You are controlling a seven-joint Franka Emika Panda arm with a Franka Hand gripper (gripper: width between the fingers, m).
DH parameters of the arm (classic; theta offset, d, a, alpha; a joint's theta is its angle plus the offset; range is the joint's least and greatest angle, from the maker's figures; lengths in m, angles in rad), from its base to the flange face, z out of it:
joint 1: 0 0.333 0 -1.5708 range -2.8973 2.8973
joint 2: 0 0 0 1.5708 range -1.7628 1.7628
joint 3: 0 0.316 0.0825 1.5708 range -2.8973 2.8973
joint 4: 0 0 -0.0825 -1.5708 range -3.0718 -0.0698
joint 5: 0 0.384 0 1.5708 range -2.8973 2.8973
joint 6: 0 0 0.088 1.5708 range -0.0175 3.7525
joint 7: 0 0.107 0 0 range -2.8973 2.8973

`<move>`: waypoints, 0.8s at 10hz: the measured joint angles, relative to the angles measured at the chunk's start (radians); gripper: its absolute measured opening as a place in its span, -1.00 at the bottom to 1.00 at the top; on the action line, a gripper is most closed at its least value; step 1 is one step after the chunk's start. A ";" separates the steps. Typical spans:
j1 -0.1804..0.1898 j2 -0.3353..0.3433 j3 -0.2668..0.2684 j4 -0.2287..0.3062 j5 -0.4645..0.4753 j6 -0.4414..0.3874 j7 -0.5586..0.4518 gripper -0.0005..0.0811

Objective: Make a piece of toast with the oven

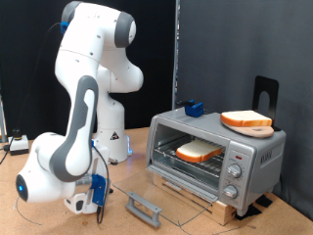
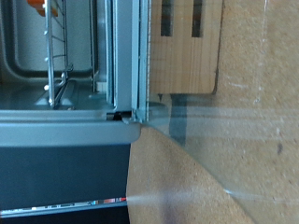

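Observation:
The oven (image 1: 220, 147) stands at the exterior view's right, raised on a wooden base. Its glass door (image 1: 171, 196) lies folded down flat, with the grey handle (image 1: 145, 208) at its outer edge. The piece of toast (image 1: 199, 151) lies on the wire rack inside. My gripper (image 1: 95, 200) hangs low over the table, left of the door handle and apart from it, with nothing seen between its fingers. The wrist view shows the oven's front frame (image 2: 126, 56), the wire rack (image 2: 56, 56) and the open glass door (image 2: 215, 159). No fingers show there.
A small blue block (image 1: 193, 109) and a flat tan board (image 1: 247, 121) lie on the oven's roof. A black bracket (image 1: 265, 93) stands behind them. The knobs (image 1: 235, 168) are on the right panel. Cables and a small white box (image 1: 15, 145) lie at the far left.

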 joint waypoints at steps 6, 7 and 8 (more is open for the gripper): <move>-0.018 -0.085 0.008 -0.052 0.023 -0.146 -0.020 0.99; -0.021 -0.104 0.008 -0.055 0.023 -0.188 -0.020 0.99; -0.020 -0.126 0.012 -0.063 0.022 -0.213 -0.019 0.99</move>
